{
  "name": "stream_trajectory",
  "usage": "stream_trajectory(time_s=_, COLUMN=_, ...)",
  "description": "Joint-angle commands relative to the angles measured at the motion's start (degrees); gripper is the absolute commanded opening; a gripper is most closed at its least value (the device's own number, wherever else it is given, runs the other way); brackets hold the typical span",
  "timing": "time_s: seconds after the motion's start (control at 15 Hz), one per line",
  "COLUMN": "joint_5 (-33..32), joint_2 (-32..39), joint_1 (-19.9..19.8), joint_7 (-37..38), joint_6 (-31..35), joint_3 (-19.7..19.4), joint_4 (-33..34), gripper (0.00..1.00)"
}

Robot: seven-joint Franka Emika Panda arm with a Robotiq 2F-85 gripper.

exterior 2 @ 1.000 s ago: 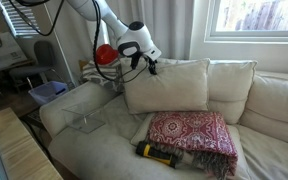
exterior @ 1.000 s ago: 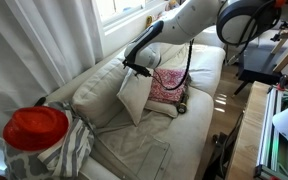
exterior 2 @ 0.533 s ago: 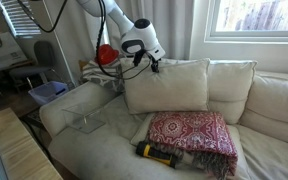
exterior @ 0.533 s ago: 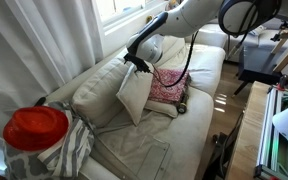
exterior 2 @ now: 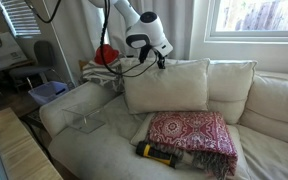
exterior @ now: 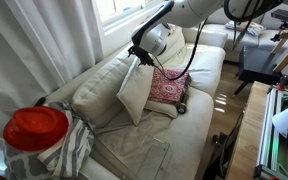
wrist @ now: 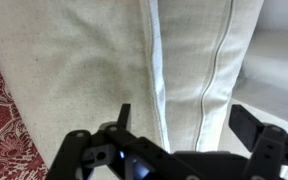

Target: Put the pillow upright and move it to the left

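In an exterior view, your pillow (exterior 2: 167, 88) stands upright toward the left end of the sofa (exterior 2: 74, 105), leaning on the back cushions, and the gripper (exterior 2: 162, 63) hangs just above the pillow's top edge. To the right and in front of it, the red patterned blanket (exterior 2: 189, 135) lies flat on the seat, with a yellow-and-black object (exterior 2: 156, 152) just beside its front edge. In the wrist view, your fingers (wrist: 123, 120) are spread wide over the pillow's seamed edge, gripping nothing.
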Motion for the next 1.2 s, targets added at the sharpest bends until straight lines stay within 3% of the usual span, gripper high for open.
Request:
stream_trajectory(time_s=0.0, joint_5=-1.71, joint_2=-0.10, joint_1=-0.61, joint_7=1.02, joint_6=0.38, joint_3=0.94, joint_4=-0.28, gripper=1.00)
stream_trajectory(time_s=0.27, joint_5=-2.57, joint_2=1.60, joint_1=-0.67, joint_7=4.72, joint_6=-0.64, joint_3=-0.89, joint_4=2.34, gripper=1.00)
stream_trajectory(time_s=0.33, joint_5=-2.85, joint_2=1.69, joint_1=-1.99, joint_7=6.93, joint_6=-4.52, joint_3=-1.24, joint_4=3.40, gripper=1.00)
stream_trajectory(time_s=0.4, joint_5=-2.55, joint_2=2.23, joint_1=-0.75, joint_7=9.52, joint_6=-6.12, joint_3=-4.73, joint_4=4.23, gripper=1.00)
stream_trajectory(time_s=0.53, joint_5=-3.67, joint_2=3.64, joint_1=-1.31, joint_7=13.87, joint_6=-10.28, joint_3=-8.18, joint_4=7.19, gripper=1.00)
stream_trajectory(time_s=0.73, joint_5=-8.18, joint_2=5.11, joint_1=-6.10, joint_7=20.63, joint_6=-20.18, joint_3=-9.20, joint_4=12.43, gripper=1.00)
stream_trajectory(time_s=1.0, joint_5=-12.37, joint_2=10.06, joint_1=-11.68, joint_7=28.17, joint_6=-28.57, joint_3=-8.97, joint_4=23.55, gripper=1.00)
stream_trajectory(time_s=1.13, joint_5=-11.41, joint_2=13.28, joint_1=-12.64, joint_7=31.52, joint_6=-32.20, joint_3=-10.70, joint_4=29.04, gripper=1.00)
